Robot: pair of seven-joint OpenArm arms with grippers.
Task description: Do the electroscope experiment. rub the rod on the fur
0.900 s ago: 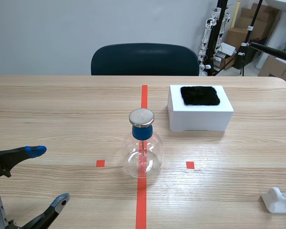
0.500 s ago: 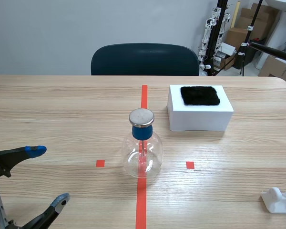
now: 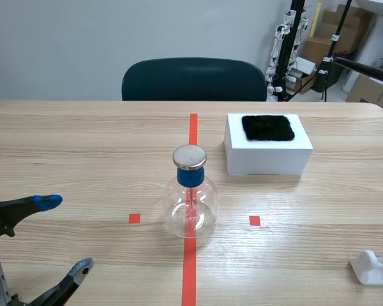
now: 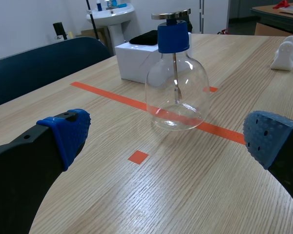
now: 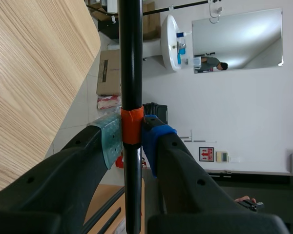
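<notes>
- left end effector (image 3: 65, 234) gapes wide over the wood-grain desk (image 3: 83, 146).
- round glass flask (image 3: 190, 207), blue stopper (image 3: 190, 176), mid-desk.
- black fur (image 3: 267, 127) tops a white box (image 3: 266, 162).
- right wrist view alone shows the right end effector (image 5: 132, 139) clamping the smooth black rod (image 5: 131, 63) at its orange band (image 5: 131, 126).

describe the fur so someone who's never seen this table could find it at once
On the wooden table, look right of the long red tape line to the white box. The fur is the flat black fuzzy patch on its top; the nearby flask is clear glass.
</notes>
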